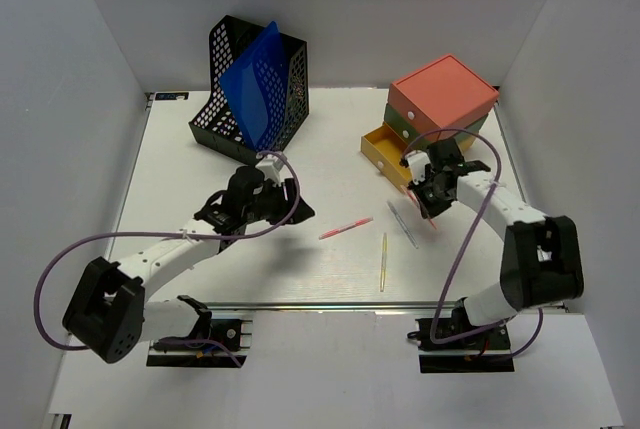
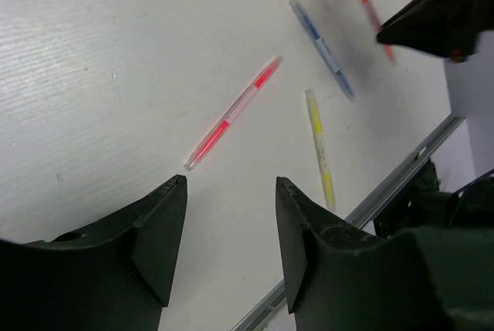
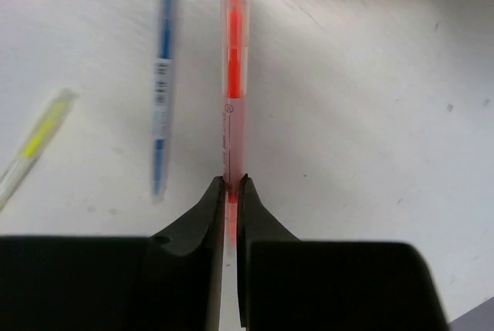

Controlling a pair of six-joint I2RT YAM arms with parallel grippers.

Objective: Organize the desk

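Note:
The white desk [image 1: 320,174] carries three loose pens: a red-pink pen [image 1: 345,228] in the middle, a yellow pen [image 1: 383,261] nearer the front, and a blue pen [image 1: 403,224] to their right. My right gripper [image 1: 430,201] is shut on an orange-red pen [image 3: 234,76], held just above the desk beside the blue pen [image 3: 160,92]; in the right wrist view [image 3: 233,184] the jaws pinch one end of it. My left gripper [image 1: 296,207] is open and empty, left of the red-pink pen [image 2: 231,115]. In the left wrist view [image 2: 230,184] that pen's end lies just beyond the fingertips.
A black mesh file holder [image 1: 285,79] with a blue folder [image 1: 255,84] stands at the back left. A stack of coral, green and yellow drawers [image 1: 440,94] stands at the back right, with the yellow drawer [image 1: 383,149] pulled open. A metal rail [image 1: 330,304] edges the front.

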